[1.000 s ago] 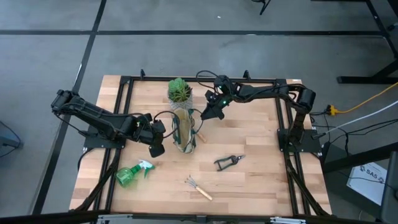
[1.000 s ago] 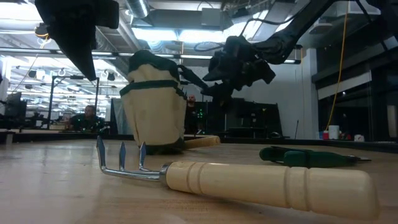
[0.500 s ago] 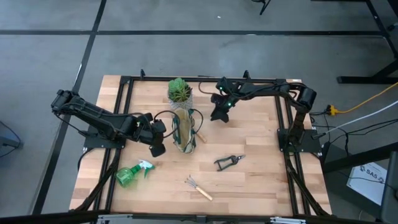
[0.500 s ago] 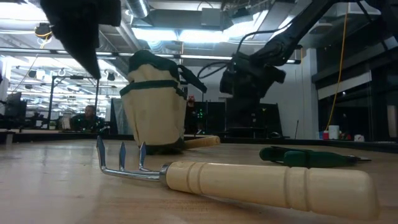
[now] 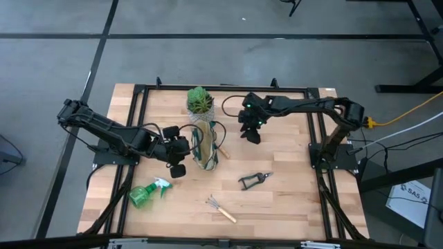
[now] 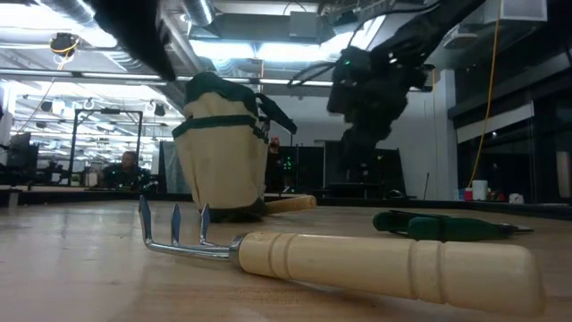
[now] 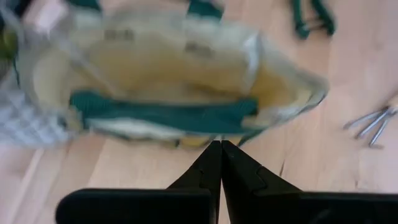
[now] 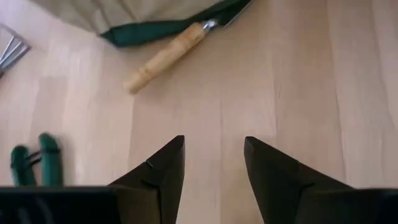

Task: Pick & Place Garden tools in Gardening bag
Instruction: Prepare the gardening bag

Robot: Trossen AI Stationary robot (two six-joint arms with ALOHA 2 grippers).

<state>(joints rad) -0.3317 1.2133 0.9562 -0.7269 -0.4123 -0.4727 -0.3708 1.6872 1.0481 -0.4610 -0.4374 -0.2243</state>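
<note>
Right gripper [image 8: 211, 163] hovers with fingers spread beside the bag [image 5: 203, 146], near the trowel [image 8: 180, 45] lying at its base; left gripper [image 7: 221, 163] pinched shut; that stiff, light trowel looks easiest grabbed mid-handle.

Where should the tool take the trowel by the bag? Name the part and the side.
Take the trowel by the middle of its wooden handle. Its blade end is tucked under the bag, so only the handle lies free on the table. Come straight down from above with the open right tool, jaws set across the handle, keeping clear of the bag.
</note>
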